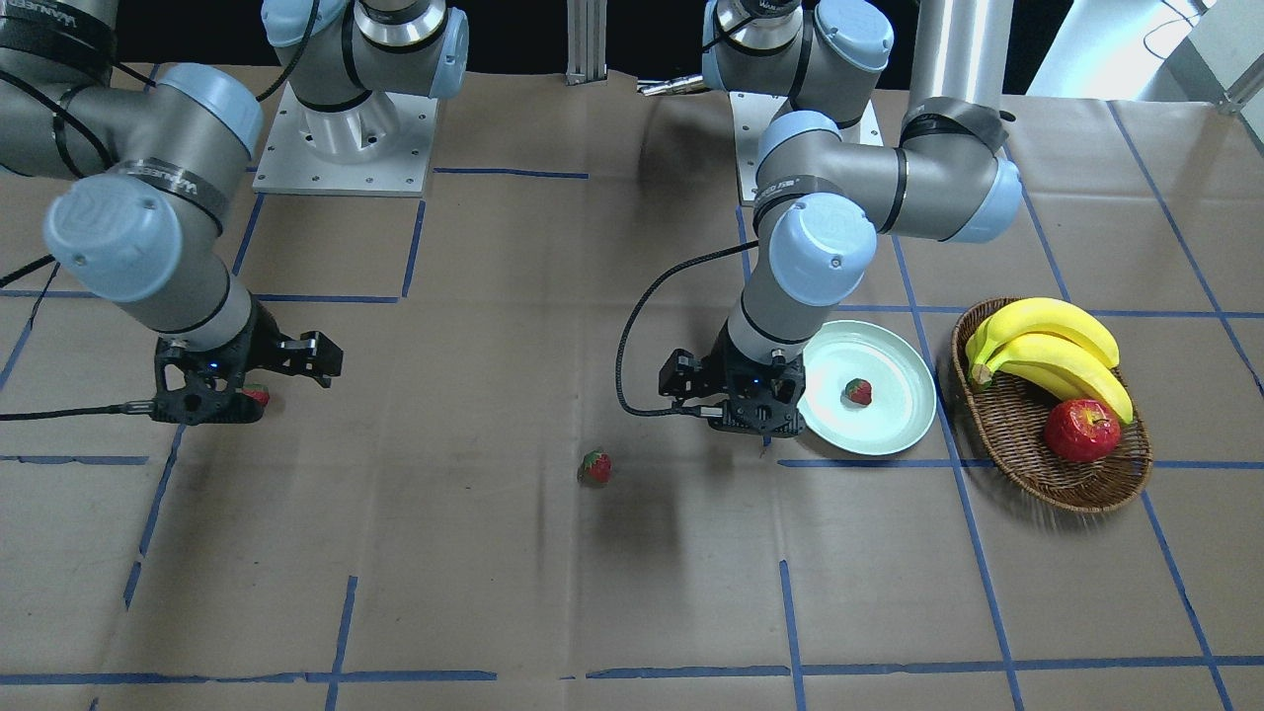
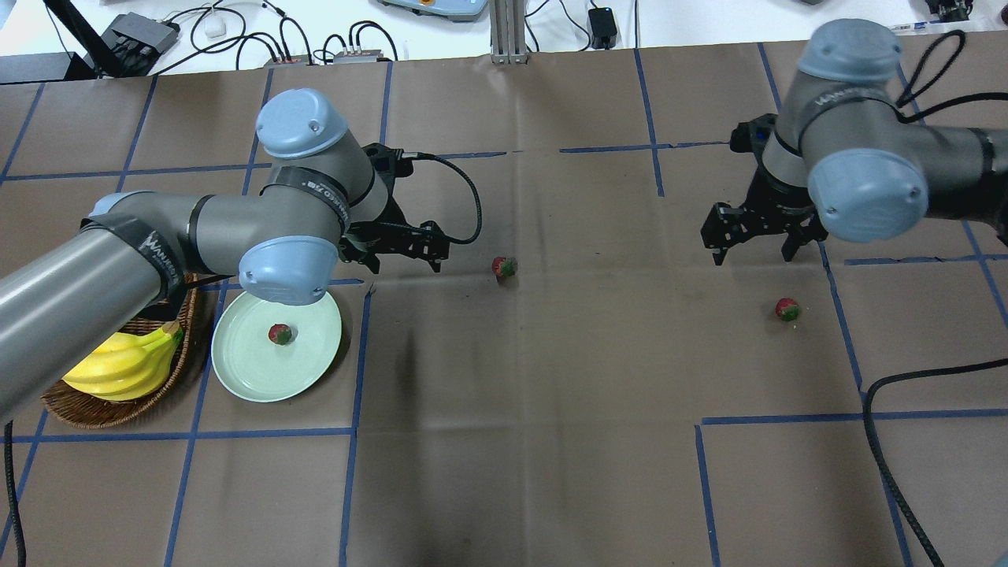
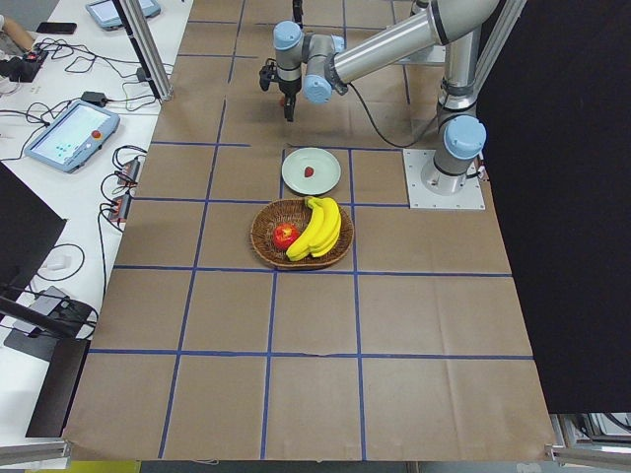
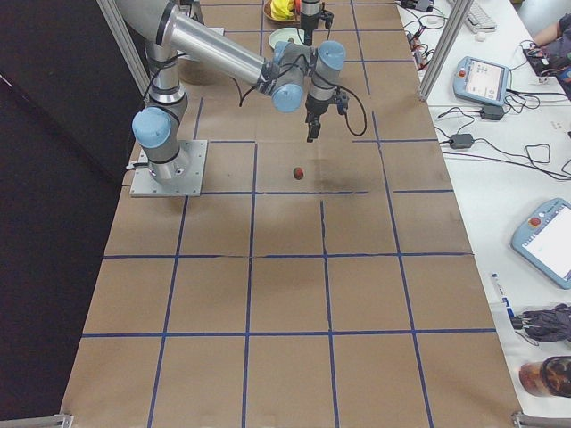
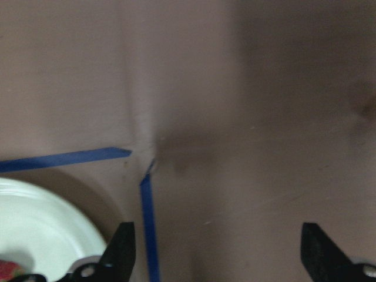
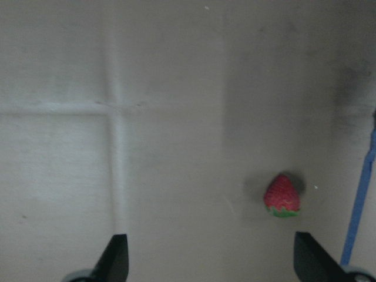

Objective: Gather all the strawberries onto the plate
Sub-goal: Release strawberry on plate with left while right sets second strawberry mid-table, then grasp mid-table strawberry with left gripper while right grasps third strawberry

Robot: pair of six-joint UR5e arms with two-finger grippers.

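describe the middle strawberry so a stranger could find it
Start at the mint-green plate beside the wicker basket. Toward the middle of the brown paper, the lone strawberry lies alone. Unlike it, the second strawberry sits on the plate and the third strawberry lies at the far end.

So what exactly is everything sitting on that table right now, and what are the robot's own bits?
Plate: one, pale mint-green, on the robot's left, next to the basket.
Strawberries: three, red with green caps; one strawberry on the plate, a second strawberry on the bare paper mid-table, a third strawberry on the paper at the robot's right.
Basket: one, brown wicker, oval, beside the plate.
Bananas: one bunch, yellow, in the basket.
Apple: one, red, in the basket.
Table: one, covered in brown paper with blue tape lines.
Left gripper: one, black, open and empty, by the plate's edge.
Right gripper: one, black, open and empty, near the third strawberry.
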